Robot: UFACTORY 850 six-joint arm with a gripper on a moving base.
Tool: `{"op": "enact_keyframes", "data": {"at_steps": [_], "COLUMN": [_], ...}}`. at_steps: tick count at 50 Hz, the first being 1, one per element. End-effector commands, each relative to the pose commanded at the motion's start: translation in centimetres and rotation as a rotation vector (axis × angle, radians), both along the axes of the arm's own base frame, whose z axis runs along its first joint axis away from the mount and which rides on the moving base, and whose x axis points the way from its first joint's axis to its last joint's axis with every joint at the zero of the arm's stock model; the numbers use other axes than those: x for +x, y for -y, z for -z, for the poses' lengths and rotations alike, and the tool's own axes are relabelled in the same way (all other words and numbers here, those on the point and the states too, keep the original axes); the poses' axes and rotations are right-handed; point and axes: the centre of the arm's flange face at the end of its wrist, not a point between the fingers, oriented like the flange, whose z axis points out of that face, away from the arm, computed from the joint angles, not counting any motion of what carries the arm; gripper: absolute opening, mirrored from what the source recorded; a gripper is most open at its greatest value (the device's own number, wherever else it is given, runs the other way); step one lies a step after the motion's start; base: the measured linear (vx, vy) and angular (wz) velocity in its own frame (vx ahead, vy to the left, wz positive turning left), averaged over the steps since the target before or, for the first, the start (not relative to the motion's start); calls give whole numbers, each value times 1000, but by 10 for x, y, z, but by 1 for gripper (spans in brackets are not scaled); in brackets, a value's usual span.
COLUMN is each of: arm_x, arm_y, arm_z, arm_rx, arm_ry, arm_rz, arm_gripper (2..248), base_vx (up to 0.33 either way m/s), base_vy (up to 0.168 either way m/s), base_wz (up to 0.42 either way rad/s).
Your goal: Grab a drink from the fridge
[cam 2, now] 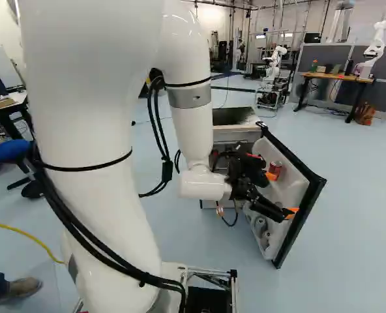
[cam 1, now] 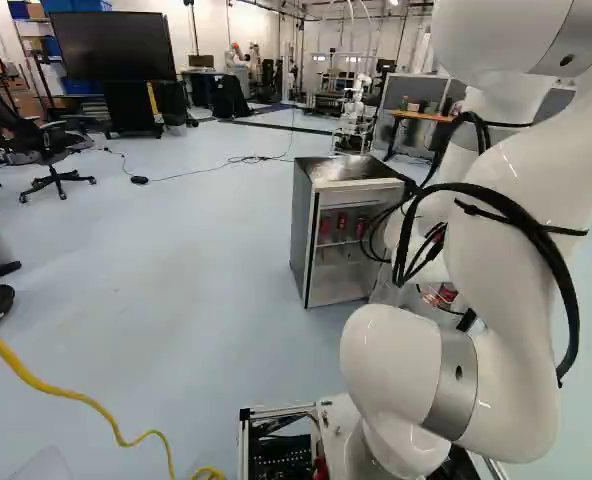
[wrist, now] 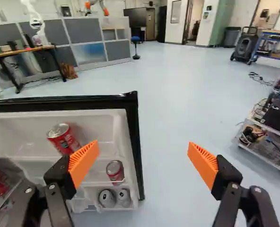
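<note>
We log the fridge [cam 1: 356, 170] ahead of the base, its door [cam 2: 310, 189] swung open. The gripper [cam 2: 281, 194] is at the door's inner side. In the wrist view the gripper [wrist: 143, 158] has its fingers spread wide, with nothing held between them.

Drinks: one red can [wrist: 62, 136] lies tilted in the door's upper bin, close to one orange pad [wrist: 84, 162]; we cannot tell whether they touch. The other pad is out past the door's free edge, over the floor [wrist: 166, 142]. A second red can [wrist: 115, 171] sits lower in the door, above two silver can ends [wrist: 107, 198]. We count three more red cans [cam 1: 342, 221] on a shelf inside the fridge.

Surroundings: a desk [cam 2: 340, 77] by grey partitions [cam 2: 326, 59] carries another robot [cam 2: 375, 47].
</note>
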Motion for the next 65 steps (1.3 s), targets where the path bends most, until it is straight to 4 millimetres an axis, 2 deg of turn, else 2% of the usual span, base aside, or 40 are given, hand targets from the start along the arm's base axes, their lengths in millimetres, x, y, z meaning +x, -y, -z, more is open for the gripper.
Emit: {"op": "enact_keyframes", "data": {"at_steps": [20, 35, 48, 65], "arm_x": [-5, 0, 17, 56], "arm_y": [-42, -71, -80, -78], "arm_z": [-4, -5, 4, 22], "arm_rx": [-21, -31, -20, -6], "arm_ry": [-9, -11, -29, -42], "arm_rz": [-273, -483, -636, -810], "arm_gripper": [247, 247, 247, 247], "base_vx": [0, 0, 0, 0], "base_vy": [0, 0, 0, 0], "base_wz": [0, 0, 0, 0]}}
